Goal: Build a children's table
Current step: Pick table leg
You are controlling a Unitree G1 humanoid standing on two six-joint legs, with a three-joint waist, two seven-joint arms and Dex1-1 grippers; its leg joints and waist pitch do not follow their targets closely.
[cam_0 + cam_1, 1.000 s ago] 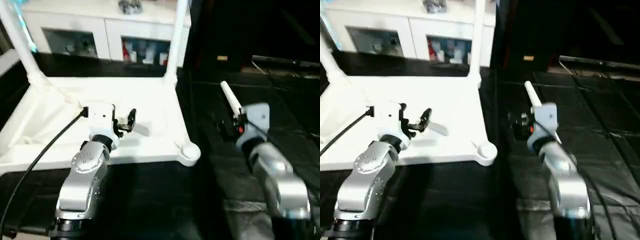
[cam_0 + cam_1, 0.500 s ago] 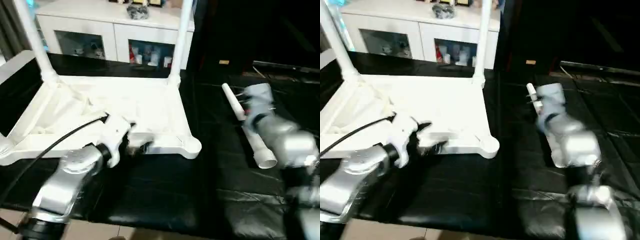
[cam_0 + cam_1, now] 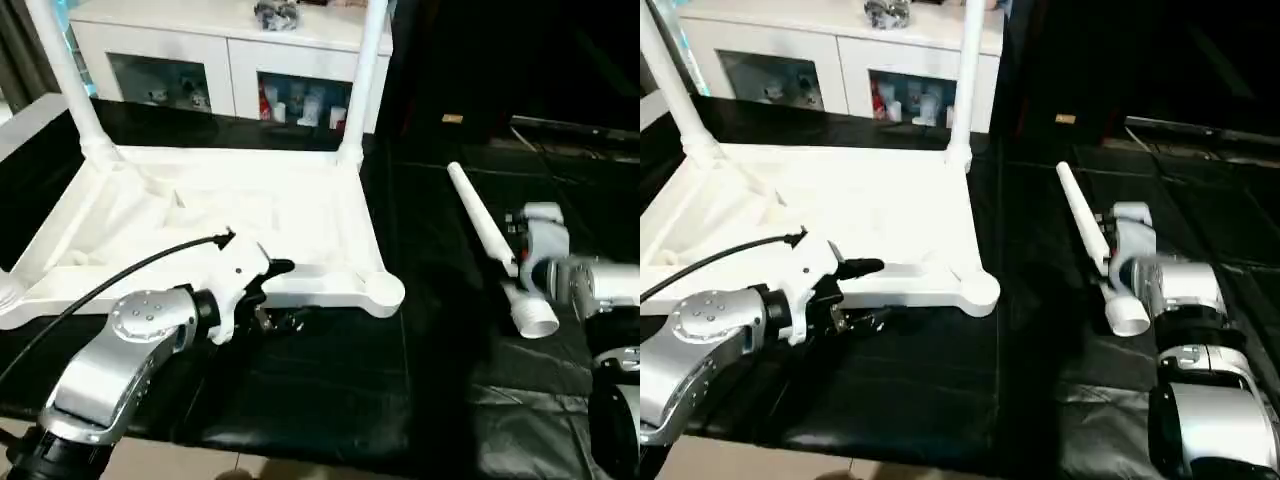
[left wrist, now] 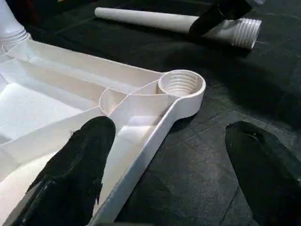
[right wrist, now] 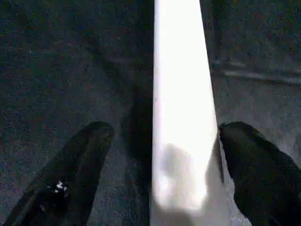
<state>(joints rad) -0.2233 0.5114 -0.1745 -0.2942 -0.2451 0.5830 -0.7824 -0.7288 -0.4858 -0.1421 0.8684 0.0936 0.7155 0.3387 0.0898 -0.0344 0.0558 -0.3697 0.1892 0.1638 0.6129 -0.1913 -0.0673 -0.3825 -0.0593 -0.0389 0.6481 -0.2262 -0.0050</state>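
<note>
Retreated to ribbed tabletop (image 3: 330,215) rim, left gripper (image 4: 164,155) jaws wide; right's straddle tapered leg (image 5: 181,108).

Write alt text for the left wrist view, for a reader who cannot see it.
Two black fingers of the left gripper, jaws open, straddle the near edge of an upturned white plastic tabletop with a ribbed underside. Its round threaded corner socket stands empty, and a long white tapered tube leg lies beyond on the black surface.
</note>
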